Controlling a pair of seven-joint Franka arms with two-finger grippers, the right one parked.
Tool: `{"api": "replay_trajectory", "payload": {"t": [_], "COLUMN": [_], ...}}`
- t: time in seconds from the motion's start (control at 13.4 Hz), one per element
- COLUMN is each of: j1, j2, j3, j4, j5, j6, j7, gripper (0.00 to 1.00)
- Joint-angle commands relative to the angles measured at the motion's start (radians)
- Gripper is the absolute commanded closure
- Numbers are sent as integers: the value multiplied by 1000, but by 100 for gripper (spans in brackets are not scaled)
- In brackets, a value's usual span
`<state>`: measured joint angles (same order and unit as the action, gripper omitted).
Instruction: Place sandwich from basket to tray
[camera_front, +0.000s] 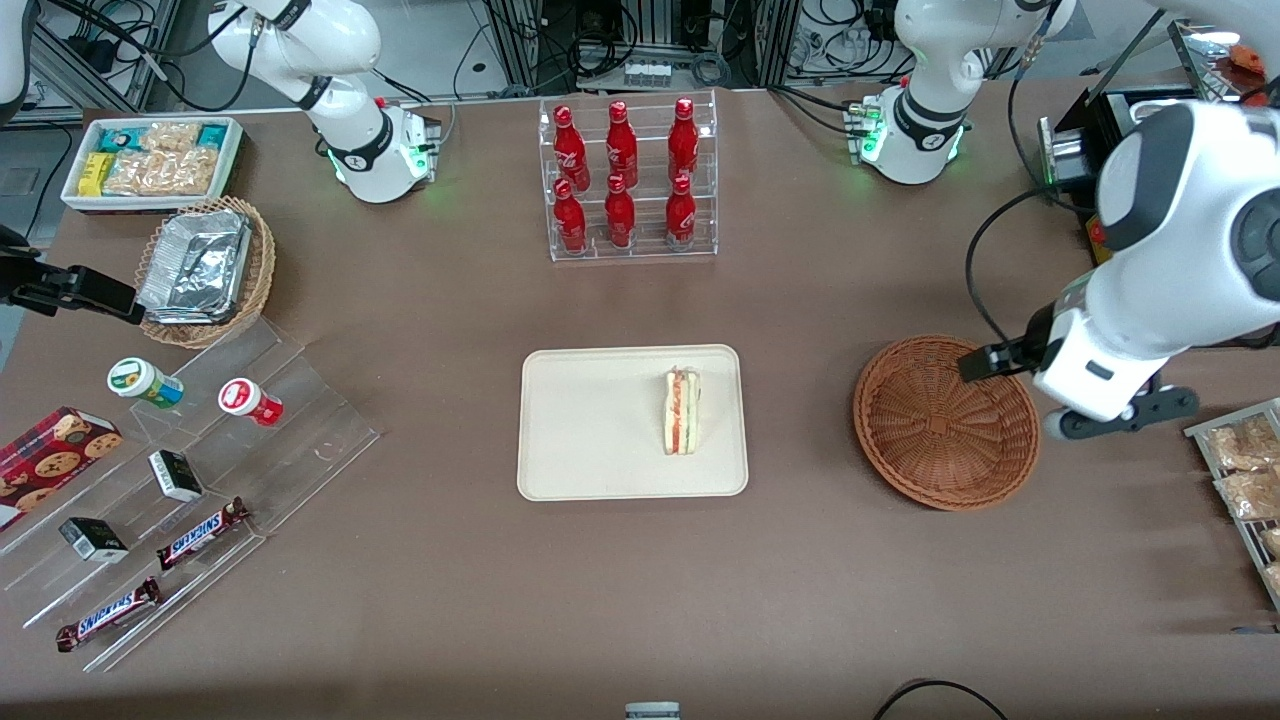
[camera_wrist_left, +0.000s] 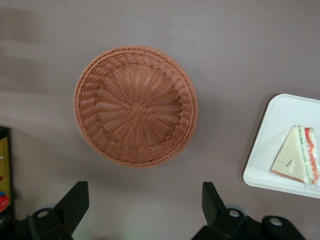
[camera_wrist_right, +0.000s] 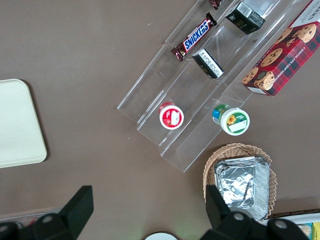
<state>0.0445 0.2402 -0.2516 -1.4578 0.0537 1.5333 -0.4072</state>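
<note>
The sandwich (camera_front: 682, 410) lies on the cream tray (camera_front: 590, 430), toward the tray's basket-side end, with its red and pale filling edge showing. The reddish-brown wicker basket (camera_front: 945, 420) sits beside the tray toward the working arm's end, and it is empty. My left gripper (camera_front: 1075, 395) hangs high above the table at the basket's rim, on the side away from the tray. In the left wrist view the gripper (camera_wrist_left: 145, 192) is open and empty, with the basket (camera_wrist_left: 135, 105), the tray (camera_wrist_left: 280, 130) and the sandwich (camera_wrist_left: 296, 161) all in sight.
A clear rack of red bottles (camera_front: 630, 180) stands farther from the camera than the tray. A tan wicker basket with foil containers (camera_front: 205, 265), a white snack bin (camera_front: 150, 160) and a clear stepped stand (camera_front: 190, 480) lie toward the parked arm's end. Snack packets (camera_front: 1245, 470) lie in a rack some way from the basket.
</note>
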Motion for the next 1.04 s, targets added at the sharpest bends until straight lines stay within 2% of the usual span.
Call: {"api": "replay_trajectory", "payload": {"t": [0.0,0.15,0.37,0.67,0.97], "j1": [-2,-15,-48,-115,-109], "j2": [-30,-33,-41,-97,-122], "j3": [32,66,129,244,279], "j4": [23,68,138,136,132], "j5": [-9,-6,-14,-17,-9], "j6": [-96,-169,-289,-327,-348], "j7": [126,212,223,320,395], "gripper": [0,0,0,0,0]}}
